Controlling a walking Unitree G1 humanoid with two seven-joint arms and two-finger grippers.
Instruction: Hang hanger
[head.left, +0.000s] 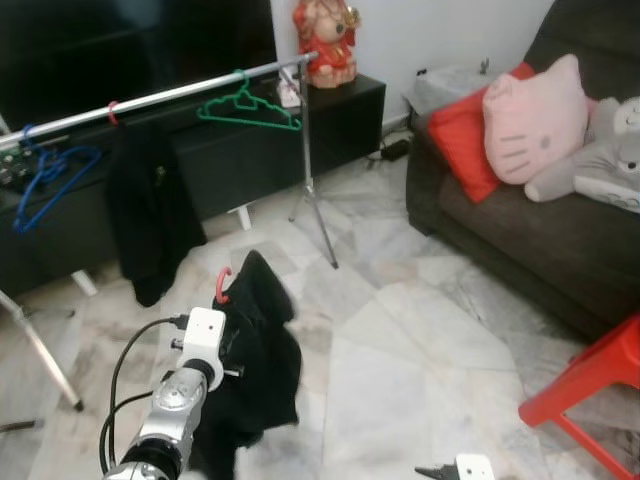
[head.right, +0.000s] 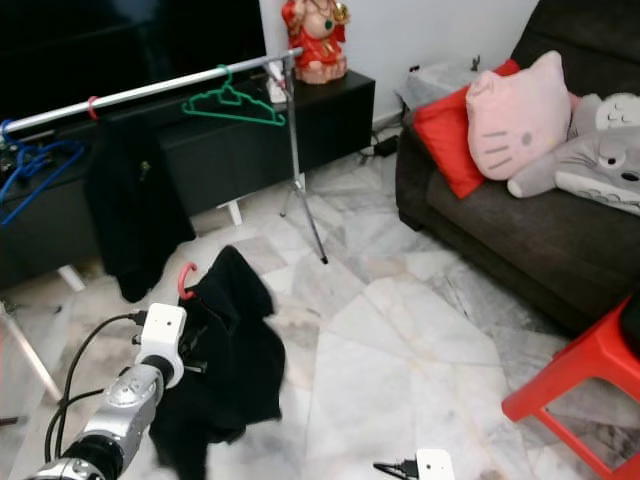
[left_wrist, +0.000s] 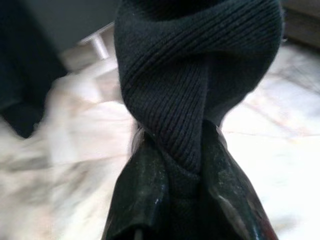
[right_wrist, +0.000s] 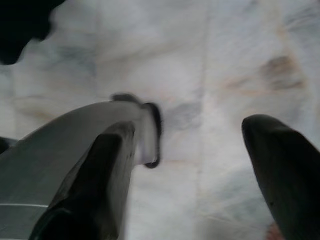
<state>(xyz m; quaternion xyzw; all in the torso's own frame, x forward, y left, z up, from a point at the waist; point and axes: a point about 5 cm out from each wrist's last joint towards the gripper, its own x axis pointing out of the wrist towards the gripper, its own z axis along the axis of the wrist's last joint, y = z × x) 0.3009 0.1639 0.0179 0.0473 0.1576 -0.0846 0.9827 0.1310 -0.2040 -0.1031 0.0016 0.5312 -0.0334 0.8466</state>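
Red-hooked hanger draped in a black knitted garment (head.left: 258, 345), carried low before the silver clothes rail (head.left: 170, 95)

The garment is pinched between the closed fingers of the left gripper (left_wrist: 182, 175); the hanger's red hook (head.left: 222, 285) is pointed up, and the rail is seen ahead and above, on the left arm's side. The hanger's frame is hidden under cloth. The right gripper (right_wrist: 200, 150) is held wide and empty over the marble floor (head.left: 420, 340)

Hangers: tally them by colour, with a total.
Blue plastic hanger on the silver rail: 1
Green plastic hanger on the rail: 1
Red hanger hooks, one on the rail, one in the left pincer's black garment: 2
Total: 4
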